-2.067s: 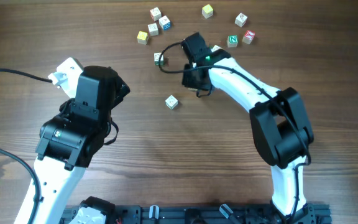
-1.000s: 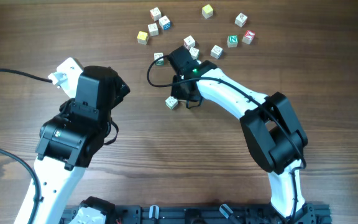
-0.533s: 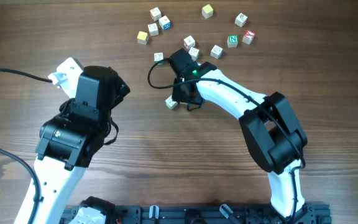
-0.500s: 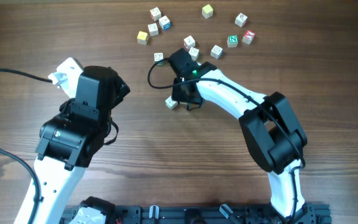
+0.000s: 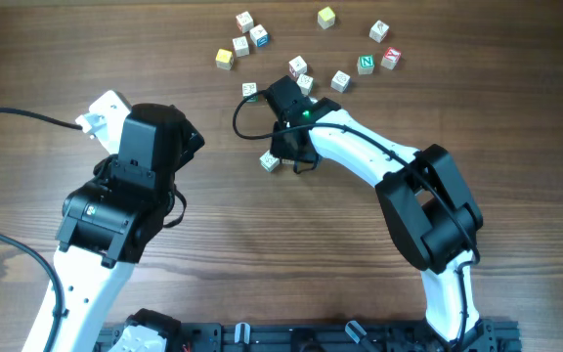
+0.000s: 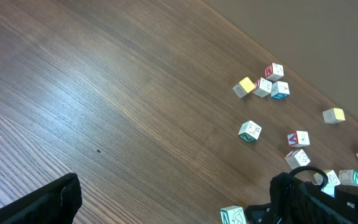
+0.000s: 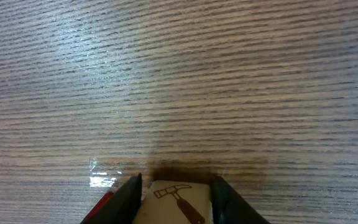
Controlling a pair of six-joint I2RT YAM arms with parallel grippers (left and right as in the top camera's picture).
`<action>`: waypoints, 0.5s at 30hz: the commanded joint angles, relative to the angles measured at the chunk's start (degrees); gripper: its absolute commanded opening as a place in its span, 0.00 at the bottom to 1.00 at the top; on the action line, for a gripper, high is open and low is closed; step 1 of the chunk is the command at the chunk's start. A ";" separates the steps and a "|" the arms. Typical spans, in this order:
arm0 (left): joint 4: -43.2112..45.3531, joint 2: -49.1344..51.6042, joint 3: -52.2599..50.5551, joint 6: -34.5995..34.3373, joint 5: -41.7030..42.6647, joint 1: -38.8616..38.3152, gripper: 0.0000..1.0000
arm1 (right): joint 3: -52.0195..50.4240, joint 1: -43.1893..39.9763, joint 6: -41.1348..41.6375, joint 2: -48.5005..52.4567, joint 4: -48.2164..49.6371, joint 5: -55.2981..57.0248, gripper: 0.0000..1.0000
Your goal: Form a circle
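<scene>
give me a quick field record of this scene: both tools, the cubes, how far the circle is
left tool: open, over bare table, away from the cubes
right tool: low at the table, hammer cube between its fingers; cannot tell if clamped
hammer cube: white, red hammer picture on top
other cubes: scattered on the far side, among them a cube with a green side and one with a blue side
circle: not formed yet, no ring visible
</scene>
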 commanded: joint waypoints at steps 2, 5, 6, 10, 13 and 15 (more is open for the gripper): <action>0.13 0.07 0.66 0.90 -0.98 0.48 1.00 | -0.50 0.26 1.57 1.16 -0.07 1.33 0.33; 0.13 0.07 0.66 0.90 -0.98 0.48 1.00 | -0.50 0.26 1.62 1.16 0.31 1.33 0.30; 0.13 0.07 0.66 0.90 -0.98 0.48 1.00 | -0.50 0.26 1.62 1.16 0.37 1.33 0.30; 0.13 0.07 0.66 0.90 -0.98 0.48 1.00 | -0.50 0.26 2.03 1.16 0.79 1.31 0.29; 0.13 0.07 0.66 0.90 -0.98 0.48 1.00 | -0.50 0.28 2.03 1.16 1.25 0.70 0.30; 0.13 0.07 0.66 0.90 -0.98 0.48 1.00 | -0.50 0.28 2.03 1.16 1.27 0.70 0.31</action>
